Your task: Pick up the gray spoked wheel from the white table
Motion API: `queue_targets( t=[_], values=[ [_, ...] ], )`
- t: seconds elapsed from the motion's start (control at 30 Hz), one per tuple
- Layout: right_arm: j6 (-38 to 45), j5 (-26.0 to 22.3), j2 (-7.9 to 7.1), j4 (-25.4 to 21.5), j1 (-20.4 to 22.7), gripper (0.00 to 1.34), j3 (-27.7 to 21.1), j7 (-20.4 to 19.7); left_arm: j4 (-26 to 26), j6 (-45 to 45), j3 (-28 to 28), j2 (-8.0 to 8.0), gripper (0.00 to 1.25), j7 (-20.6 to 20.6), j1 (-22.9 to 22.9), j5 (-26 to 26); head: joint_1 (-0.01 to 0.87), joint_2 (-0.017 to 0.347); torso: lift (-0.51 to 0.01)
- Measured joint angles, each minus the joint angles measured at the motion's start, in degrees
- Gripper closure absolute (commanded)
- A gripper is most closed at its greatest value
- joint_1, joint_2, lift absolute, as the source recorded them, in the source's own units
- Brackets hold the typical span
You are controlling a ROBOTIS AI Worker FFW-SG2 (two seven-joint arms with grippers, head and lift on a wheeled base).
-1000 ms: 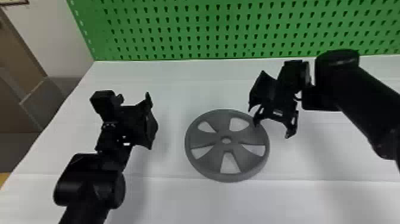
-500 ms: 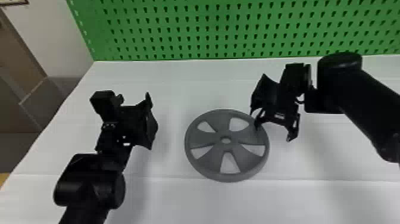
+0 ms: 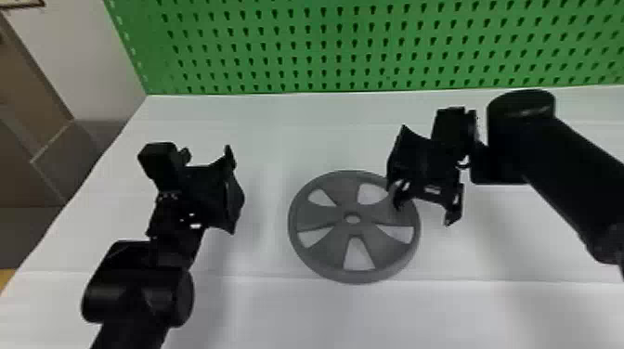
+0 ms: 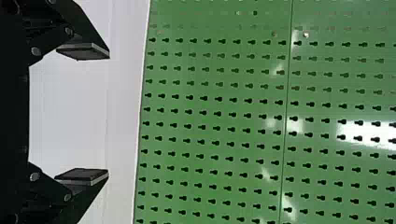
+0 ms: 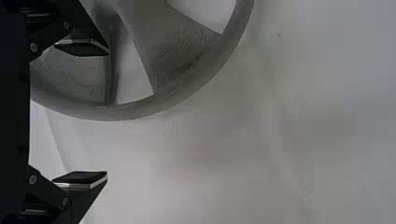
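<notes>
- Midway between the left and right edges of the white table [image 3: 288, 139], though well short of its far edge, the gray spoked wheel [image 3: 320, 216] lies flat, face up, with five openings around a small hub hole.
- Over the wheel's rim, on the side toward the table's right edge, is the right gripper [image 3: 425, 211], its fingers wide apart with nothing clamped between them.
- In the right wrist view, one finger [image 5: 81, 48] overlaps the wheel, while the other [image 5: 81, 177] stands outside the rim against bare tabletop; whether the first touches the wheel cannot be told.
- From the table's right side, the right arm [image 3: 566, 171] slants in toward that gripper.
- Toward the table's left edge, well apart from the wheel, is the left gripper [image 3: 230, 190], its two fingers also spread, the gap between them empty in the left wrist view.
- Below it in the head view, the left arm [image 3: 139, 297] comes in from the bottom edge.
- Along the table's far edge stands a green pegboard [image 3: 325, 51], with rows of dark keyhole slots.
- Past the table's far left corner are a pale wall [image 3: 93, 60] and brown panels [image 3: 28, 93].
</notes>
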Motion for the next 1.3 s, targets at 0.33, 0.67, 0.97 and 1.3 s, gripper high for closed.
queue_targets(
  t=[0.33, 0.67, 0.97, 1.3],
  values=[
    [0.2, 0.2, 0.08, -2.2, 2.3, 0.33, -1.9, 0.0, -0.1, 0.0, 0.1, 0.00, 0.36, 0.0, 0.1, 0.1, 0.839, 0.130, -0.065],
    [0.0, 1.3, 0.59, -2.7, 4.0, 0.33, -3.1, 0.0, -0.1, 0.0, 0.1, 0.00, 0.36, 0.0, 0.1, 0.3, 0.839, 0.130, -0.065],
    [-0.1, 1.5, 0.67, -3.1, 4.8, 0.33, -3.0, 0.1, -0.1, 0.0, -0.1, 0.00, 0.36, 0.1, 0.1, 0.4, 0.839, 0.130, -0.065],
    [-0.1, 1.7, 0.50, -3.4, 5.3, 0.34, -2.4, 1.1, -0.1, 0.0, -0.4, 0.00, 0.36, 0.4, 0.0, 0.4, 0.839, 0.130, -0.065]
  ],
)
